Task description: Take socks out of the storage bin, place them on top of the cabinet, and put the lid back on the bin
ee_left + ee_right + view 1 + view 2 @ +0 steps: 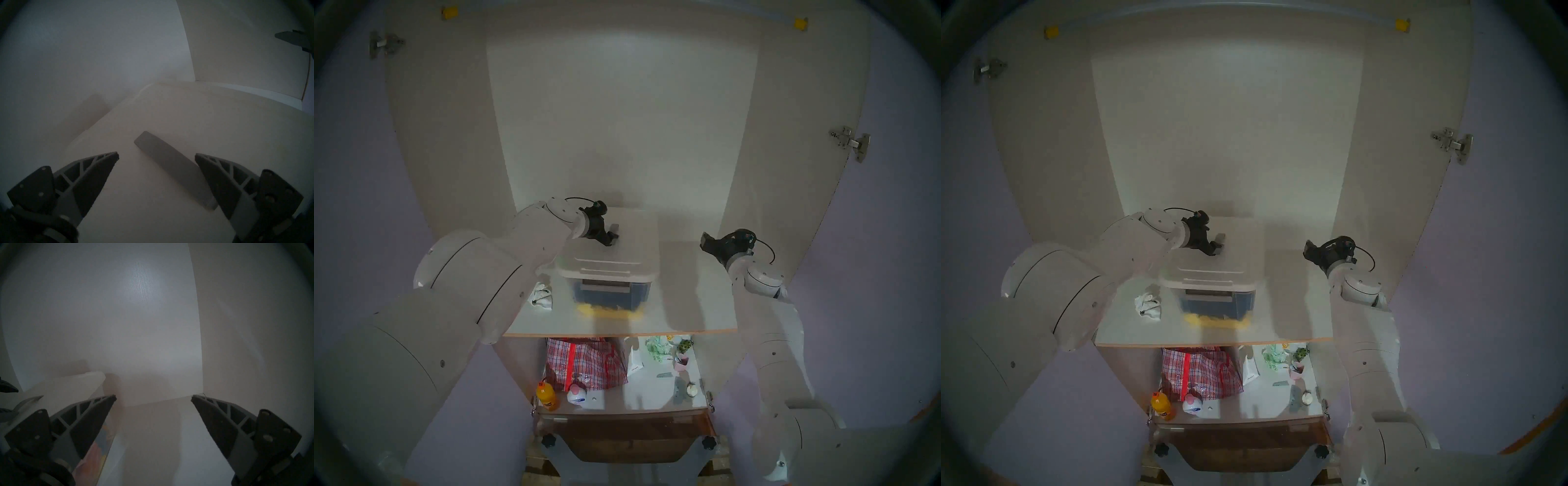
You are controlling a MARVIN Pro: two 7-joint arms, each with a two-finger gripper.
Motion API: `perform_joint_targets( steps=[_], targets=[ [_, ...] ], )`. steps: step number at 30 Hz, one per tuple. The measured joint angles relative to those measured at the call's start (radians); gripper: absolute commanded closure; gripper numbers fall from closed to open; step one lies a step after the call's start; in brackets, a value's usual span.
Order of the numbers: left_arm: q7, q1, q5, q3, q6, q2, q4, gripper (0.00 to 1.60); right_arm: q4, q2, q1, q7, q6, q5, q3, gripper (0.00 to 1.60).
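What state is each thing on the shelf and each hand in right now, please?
lid: on the storage bin.
storage bin: closed, upright on the shelf.
socks: out of the bin, lying on the shelf beside it.
left hand: open, above the lid's grey handle.
right hand: open, empty.

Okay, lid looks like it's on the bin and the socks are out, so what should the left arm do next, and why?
Probably lift the left gripper straight up and pull back. Its fingers are open and hold nothing, the lid appears to sit flat on the storage bin, and the socks lie on the shelf beside it. Whether the lid is fully seated at the rim can't be confirmed.
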Motion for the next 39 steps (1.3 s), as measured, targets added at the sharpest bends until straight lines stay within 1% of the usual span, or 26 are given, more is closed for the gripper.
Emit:
perform_joint_targets(
  steps=[9, 13, 16, 17, 21, 23, 26, 27, 30, 34, 38, 39],
  targets=[
    [0.007, -0.011, 0.005, -0.001, -0.015, 0.014, -0.004, 0.0, -0.003, 0.0, 0.0, 0.0, 0.0, 0.0, 0.0, 0.0],
    [0.007, -0.012, 0.013, 0.007, -0.041, 0.03, -0.01, 0.0, -0.006, 0.0, -0.001, 0.0, 0.0, 0.0, 0.0, 0.0],
    [0.01, -0.012, 0.027, 0.028, -0.065, 0.055, -0.012, 0.0, -0.009, 0.0, -0.002, 0.0, 0.0, 0.0, 0.0, 0.0],
    [0.021, -0.011, 0.035, 0.04, -0.076, 0.072, -0.012, 0.0, -0.01, 0.0, -0.002, 0.0, 0.0, 0.0, 0.0, 0.0],
    [0.037, -0.009, 0.05, 0.052, -0.108, 0.137, -0.012, 0.0, -0.013, 0.0, -0.003, 0.0, 0.0, 0.0, 0.0, 0.0],
    [0.051, -0.003, 0.063, 0.062, -0.138, 0.187, -0.009, 0.0, -0.016, -0.001, -0.004, 0.0, 0.0, 0.0, 0.0, 0.0],
    [0.061, -0.001, 0.07, 0.068, -0.145, 0.2, -0.004, 0.0, -0.017, -0.001, -0.005, 0.0, 0.0, 0.0, 0.0, 0.0],
    [0.072, 0.0, 0.082, 0.083, -0.146, 0.203, -0.001, 0.0, -0.017, -0.001, -0.005, 0.0, 0.0, 0.0, 0.0, 0.0],
    [0.08, 0.006, 0.087, 0.086, -0.153, 0.202, 0.001, 0.0, -0.018, -0.001, -0.005, 0.0, 0.0, 0.0, 0.0, 0.0],
    [0.063, 0.015, 0.043, 0.018, -0.172, 0.203, 0.004, 0.0, -0.018, -0.001, -0.005, 0.0, 0.0, 0.0, 0.0, 0.0],
    [0.059, 0.019, 0.035, -0.008, -0.176, 0.2, 0.01, 0.0, -0.018, -0.001, -0.005, 0.0, 0.0, 0.0, 0.0, 0.0],
    [0.061, 0.02, 0.032, -0.023, -0.174, 0.198, 0.014, 0.0, -0.018, -0.001, -0.005, 0.0, 0.0, 0.0, 0.0, 0.0]
  ],
)
